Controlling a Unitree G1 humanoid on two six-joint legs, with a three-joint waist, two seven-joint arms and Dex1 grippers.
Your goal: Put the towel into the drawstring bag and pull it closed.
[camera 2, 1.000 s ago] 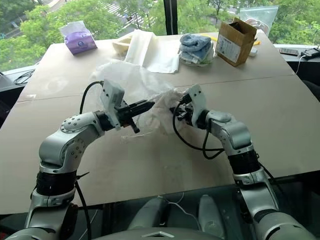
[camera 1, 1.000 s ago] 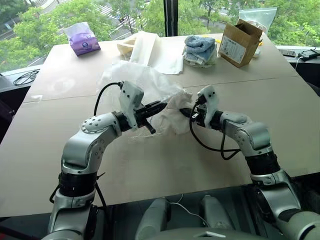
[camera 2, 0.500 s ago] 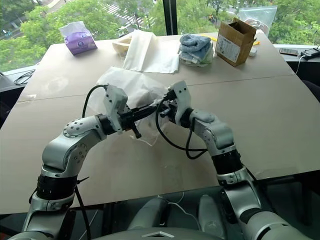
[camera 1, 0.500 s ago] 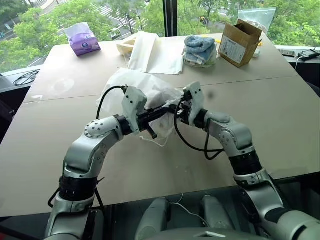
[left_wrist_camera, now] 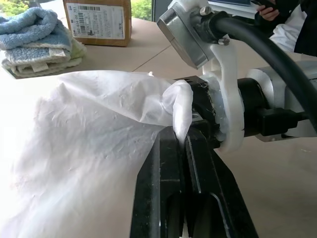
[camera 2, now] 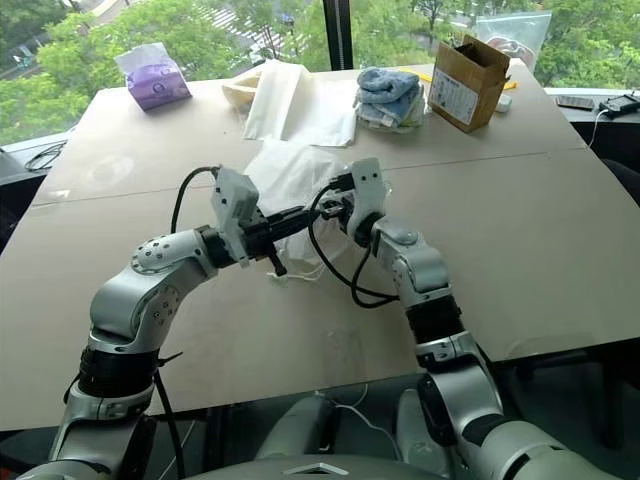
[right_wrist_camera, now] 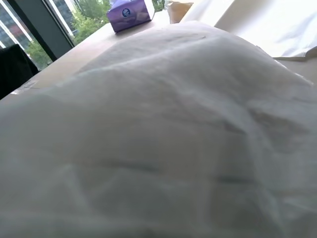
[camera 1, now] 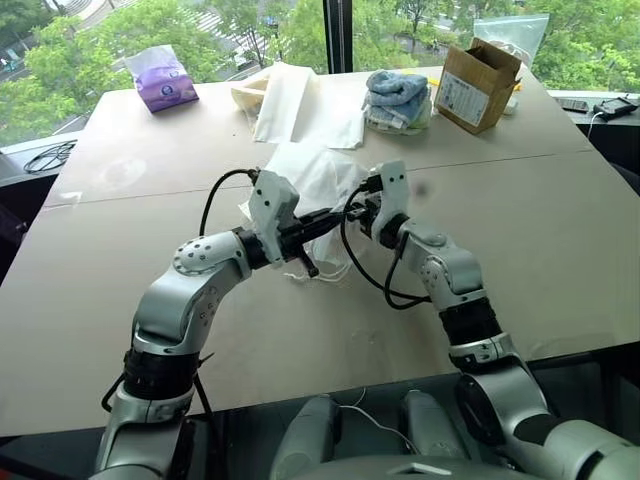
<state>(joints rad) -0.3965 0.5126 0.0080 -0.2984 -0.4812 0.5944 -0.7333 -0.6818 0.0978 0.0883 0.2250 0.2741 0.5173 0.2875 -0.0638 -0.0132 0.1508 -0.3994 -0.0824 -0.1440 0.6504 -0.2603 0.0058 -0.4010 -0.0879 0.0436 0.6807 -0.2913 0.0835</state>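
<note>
The wide tan table [camera 1: 560, 230] carries everything. At its middle lies the drawstring bag [camera 1: 305, 175], bunched into a white heap between the two arms, its cords [camera 1: 325, 275] trailing onto the tabletop just below the grippers. Beyond it, at the far edge, lie flat cream-white folded sheets [camera 1: 300, 105], then to the right a stack of blue and white towels [camera 1: 398, 98] and an open cardboard box [camera 1: 478, 82] bearing a white printed label too small to read. A purple tissue pack [camera 1: 163, 78] sits at the far left.

The left gripper [left_wrist_camera: 184, 141] has its black fingers pinched together on a fold of the bag's rim. The right gripper [camera 1: 360, 213] meets it from the right, pressed into the same fabric; whether its fingers grip anything I cannot tell, as bag cloth covers the right wrist view. The left wrist view adds a person's dark sleeve [left_wrist_camera: 304, 25] past the table
</note>
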